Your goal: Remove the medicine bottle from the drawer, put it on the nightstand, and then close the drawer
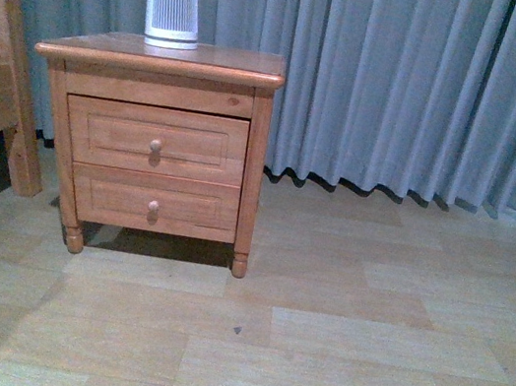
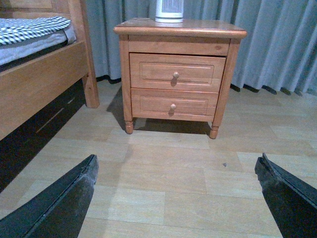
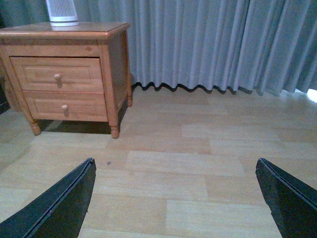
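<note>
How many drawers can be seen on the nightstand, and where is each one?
2. The taller upper drawer sits just under the top of the nightstand; the shallower lower drawer is directly below it. Both are shut. None seems hidden.

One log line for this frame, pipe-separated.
drawer: shut | bottle: not visible | left tool: open, away from nightstand | right tool: open, empty | on top: white device

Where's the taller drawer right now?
In the front view it is the upper drawer of the nightstand at left, shut, just under the top bearing the white ribbed device and above the shallower drawer.
</note>
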Robot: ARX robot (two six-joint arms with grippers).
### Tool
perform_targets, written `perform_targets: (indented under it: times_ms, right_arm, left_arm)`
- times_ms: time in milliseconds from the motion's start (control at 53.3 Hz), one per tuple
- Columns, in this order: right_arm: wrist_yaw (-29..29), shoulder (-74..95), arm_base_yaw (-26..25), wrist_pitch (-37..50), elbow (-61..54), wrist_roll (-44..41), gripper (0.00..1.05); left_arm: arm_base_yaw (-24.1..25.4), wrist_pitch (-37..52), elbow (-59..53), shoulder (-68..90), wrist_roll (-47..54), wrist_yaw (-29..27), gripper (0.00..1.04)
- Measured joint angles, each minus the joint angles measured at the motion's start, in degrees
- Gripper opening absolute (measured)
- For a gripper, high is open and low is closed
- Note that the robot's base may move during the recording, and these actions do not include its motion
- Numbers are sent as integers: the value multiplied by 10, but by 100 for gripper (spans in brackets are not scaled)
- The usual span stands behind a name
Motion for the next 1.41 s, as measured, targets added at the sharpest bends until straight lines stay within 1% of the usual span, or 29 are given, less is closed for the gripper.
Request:
perform_targets:
  times_ms: [1407]
  right_arm:
    - [0, 0, 0, 0, 0, 0, 98]
  left_arm:
    - [0, 0, 0, 0, 0, 0, 98]
